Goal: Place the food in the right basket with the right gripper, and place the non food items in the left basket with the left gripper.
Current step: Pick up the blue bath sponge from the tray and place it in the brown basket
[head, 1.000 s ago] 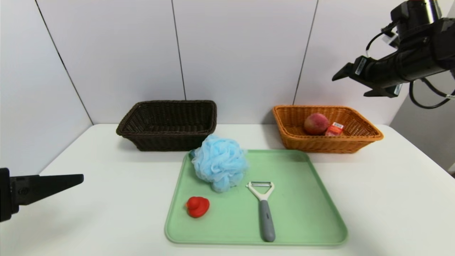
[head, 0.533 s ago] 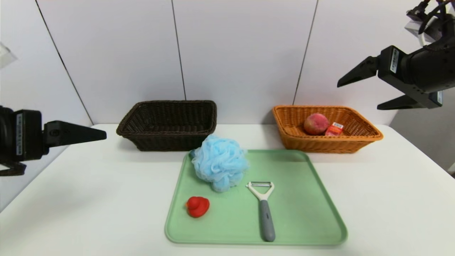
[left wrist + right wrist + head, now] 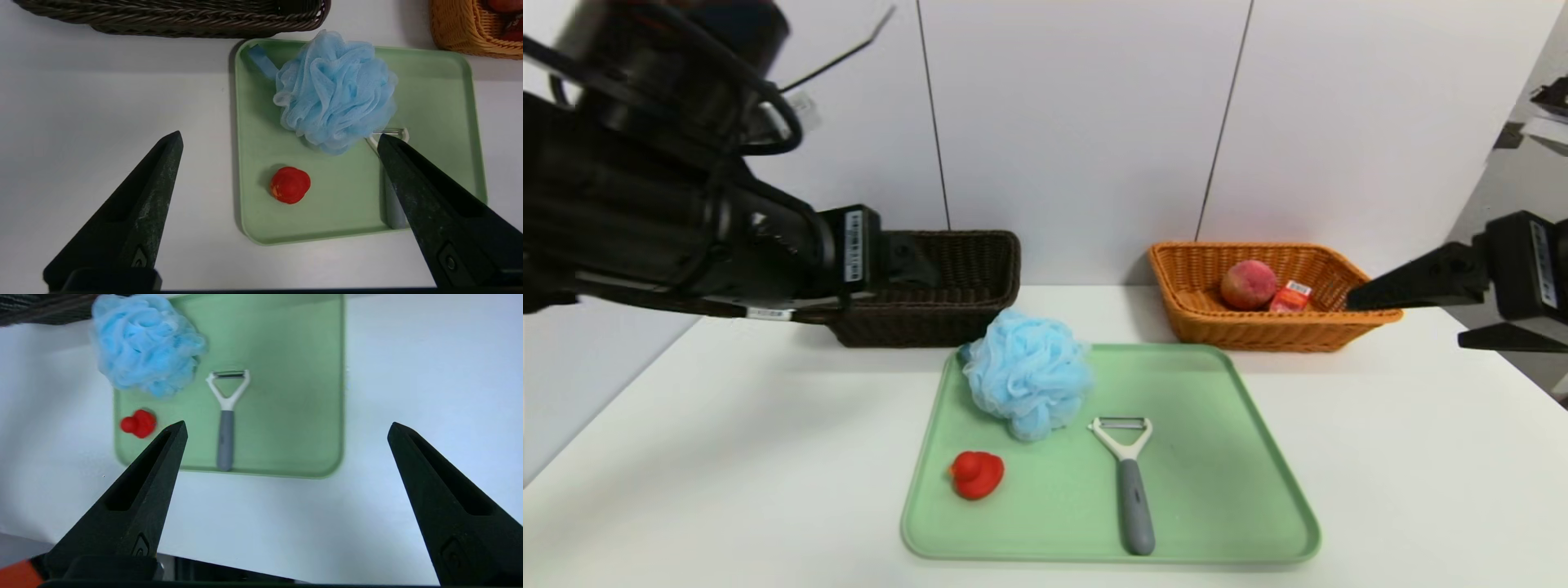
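The peach (image 3: 1248, 283) and the red drink carton (image 3: 1290, 296) lie in the orange basket (image 3: 1201, 322). The blue pouf (image 3: 1029, 374), the red duck (image 3: 976, 474) and the peeler (image 3: 1131, 482) rest on the green tray (image 3: 1217, 457). The dark basket (image 3: 964, 269) holds nothing I can see; my left arm (image 3: 686, 220) covers its left part. My left gripper (image 3: 280, 136) hangs open high above the duck (image 3: 290, 184) and the pouf (image 3: 335, 90). My right gripper (image 3: 1405, 322) is open and holds nothing, at the right edge beside the orange basket.
The tray sits mid-table, with both baskets behind it against the white wall. Bare white table lies to the tray's left and right. In the right wrist view the table's front edge (image 3: 245, 559) shows below the tray (image 3: 286, 416).
My left arm has swung in from the left edge and now stands in front of the dark basket. My right gripper has drawn back toward the right edge.
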`<action>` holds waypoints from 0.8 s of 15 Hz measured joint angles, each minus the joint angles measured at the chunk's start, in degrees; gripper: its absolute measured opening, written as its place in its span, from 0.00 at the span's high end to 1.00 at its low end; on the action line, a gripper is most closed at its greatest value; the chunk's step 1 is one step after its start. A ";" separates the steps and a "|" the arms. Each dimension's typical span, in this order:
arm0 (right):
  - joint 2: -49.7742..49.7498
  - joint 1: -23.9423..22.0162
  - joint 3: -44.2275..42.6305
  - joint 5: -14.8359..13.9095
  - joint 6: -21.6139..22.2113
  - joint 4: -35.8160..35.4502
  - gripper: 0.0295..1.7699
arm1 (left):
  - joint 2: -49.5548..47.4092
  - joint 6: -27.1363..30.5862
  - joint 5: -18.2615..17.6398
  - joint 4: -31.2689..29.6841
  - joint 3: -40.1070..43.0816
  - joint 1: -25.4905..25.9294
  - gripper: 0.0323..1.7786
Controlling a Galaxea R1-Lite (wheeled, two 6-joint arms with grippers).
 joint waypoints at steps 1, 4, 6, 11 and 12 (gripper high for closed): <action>-1.34 0.07 1.73 -1.29 -1.49 -0.04 0.04 | 2.82 -1.38 0.69 0.66 -2.67 -1.33 0.05; -4.40 0.00 5.88 -2.32 -2.45 -0.06 0.04 | 11.34 -6.08 1.38 5.86 -13.18 -4.99 0.05; -5.36 -0.30 7.33 -2.47 -2.36 -0.09 0.04 | 17.01 -8.90 1.52 9.78 -18.41 -6.81 0.05; -7.00 -0.43 11.22 -2.49 -2.51 -0.09 0.04 | 27.23 -10.23 4.72 10.97 -21.69 -8.77 0.05; -7.19 -0.43 11.82 -2.47 -2.54 -0.09 0.04 | 28.50 -10.30 4.99 10.36 -21.81 -8.79 0.05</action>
